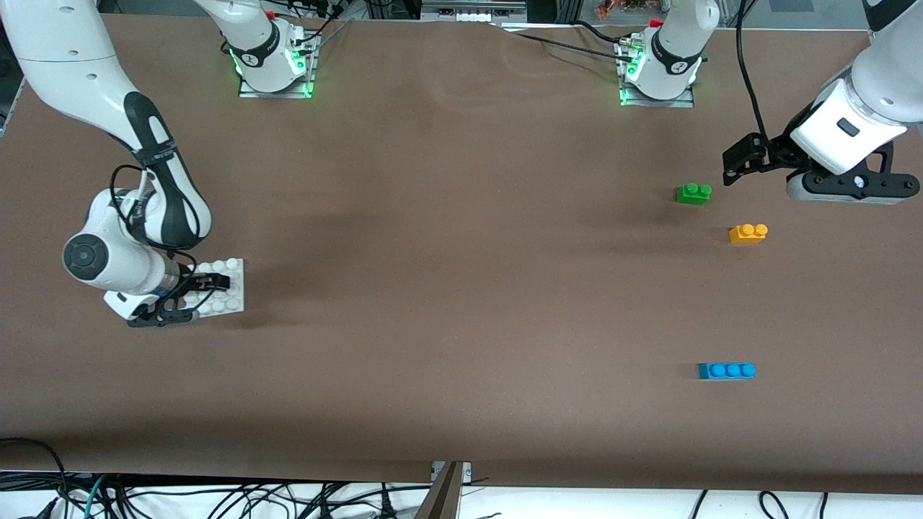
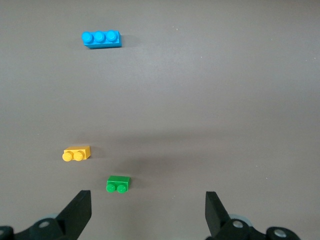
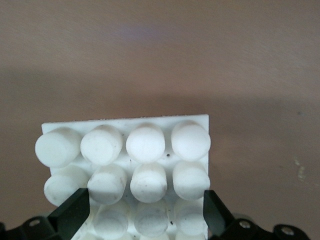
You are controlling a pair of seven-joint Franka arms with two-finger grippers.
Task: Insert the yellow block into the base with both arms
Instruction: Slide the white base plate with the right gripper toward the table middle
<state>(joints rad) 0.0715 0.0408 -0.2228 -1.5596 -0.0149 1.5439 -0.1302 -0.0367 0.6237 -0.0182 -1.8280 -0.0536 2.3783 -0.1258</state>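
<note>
The yellow block [image 1: 748,233] lies on the table toward the left arm's end; it also shows in the left wrist view [image 2: 76,153]. My left gripper [image 1: 743,160] hangs open and empty over the bare table beside the green brick, and in its own view [image 2: 147,215] nothing is between its fingers. The white studded base [image 1: 227,285] lies flat toward the right arm's end. My right gripper [image 1: 191,294] is low over the base's edge, open, with its fingers standing at either side of the base [image 3: 120,122] in the right wrist view [image 3: 144,215].
A green two-stud brick [image 1: 694,193] lies just farther from the front camera than the yellow block, also in the left wrist view [image 2: 118,184]. A blue three-stud brick [image 1: 726,370] lies nearer the front camera, also in the left wrist view [image 2: 102,39]. Brown cloth covers the table.
</note>
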